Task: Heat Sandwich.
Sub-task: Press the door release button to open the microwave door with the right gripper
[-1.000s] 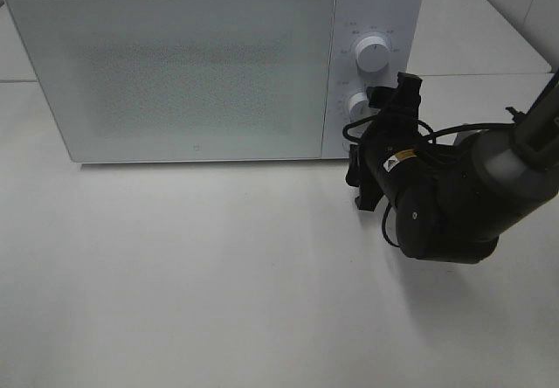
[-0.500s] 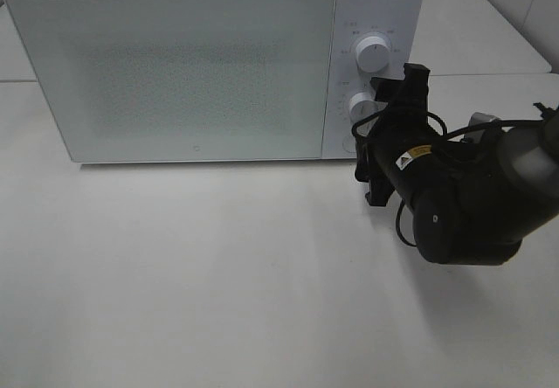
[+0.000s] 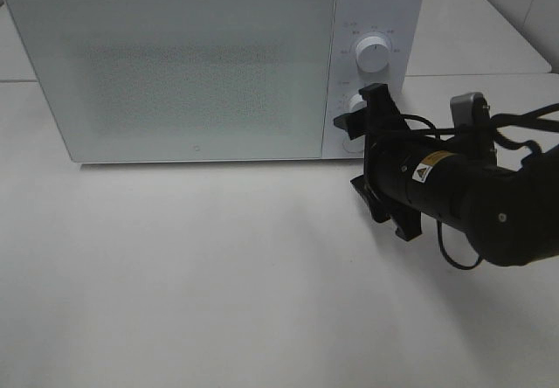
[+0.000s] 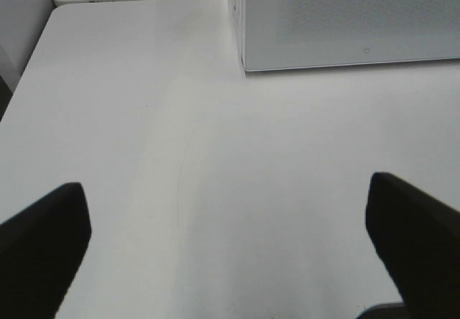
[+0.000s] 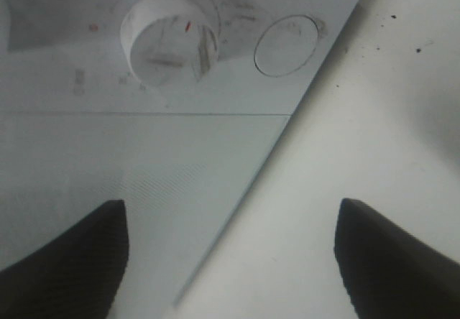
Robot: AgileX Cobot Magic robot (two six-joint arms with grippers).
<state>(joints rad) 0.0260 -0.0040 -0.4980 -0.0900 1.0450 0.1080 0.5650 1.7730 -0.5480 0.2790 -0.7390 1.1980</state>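
Hovering just before the microwave's point(image 3: 201, 73) lower dial point(image 5: 169, 42), the right claw point(image 3: 354, 155) stands spread and empty, likely backing away after setting the heating time. The left claw point(image 4: 230, 251), also spread and empty, idles off the microwave's front. The sandwich is unseen, perhaps behind the shut door point(image 3: 175, 65).

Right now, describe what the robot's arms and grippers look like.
The right arm is black and rounded, with a yellow triangle sticker, looping black cables and a grey metal bracket. Both the left gripper and right gripper have black fingers.
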